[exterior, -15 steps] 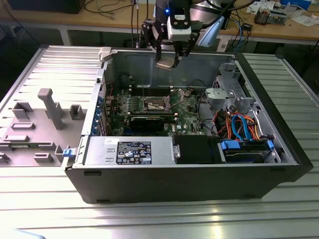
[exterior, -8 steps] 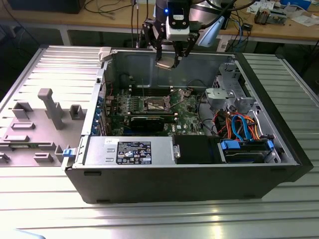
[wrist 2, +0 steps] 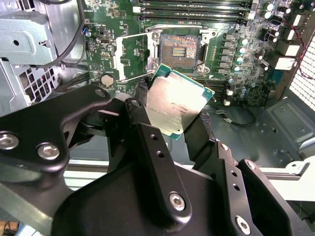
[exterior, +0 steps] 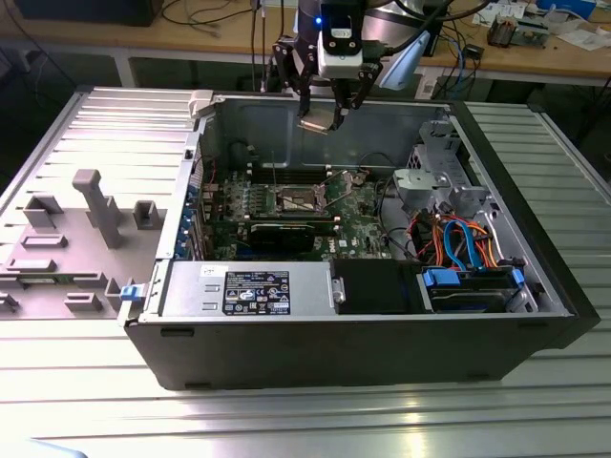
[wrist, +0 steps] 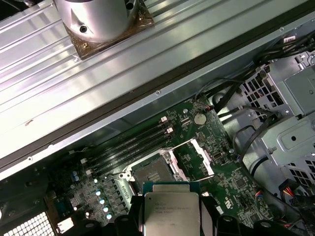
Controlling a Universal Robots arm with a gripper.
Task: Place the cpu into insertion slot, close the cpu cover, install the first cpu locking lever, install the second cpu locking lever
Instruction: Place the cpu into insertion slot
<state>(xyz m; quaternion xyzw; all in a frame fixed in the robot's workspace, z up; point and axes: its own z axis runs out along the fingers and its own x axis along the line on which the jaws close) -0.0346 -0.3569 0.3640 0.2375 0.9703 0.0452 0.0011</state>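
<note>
The gripper [exterior: 321,118] is pinching the chip [wrist 2: 179,105] by two opposite edges, fingers [wrist 2: 199,132] closed on it; the open socket [wrist 2: 179,46] is lying below and ahead of the fingertips, well apart, with its cover [wrist 2: 129,56] standing flipped open just beside it

A ribbed silver metal table [exterior: 286,420] carries everything, its grooves running from side to side. An open black computer case [exterior: 334,343] lies on its side across the table's middle (open face up), with a bare strip of table along the edge nearest the exterior camera. Just beside it, toward the table's edge on the exterior view's left, lies a grey moulded plate [exterior: 57,258] with upright holders.
</note>
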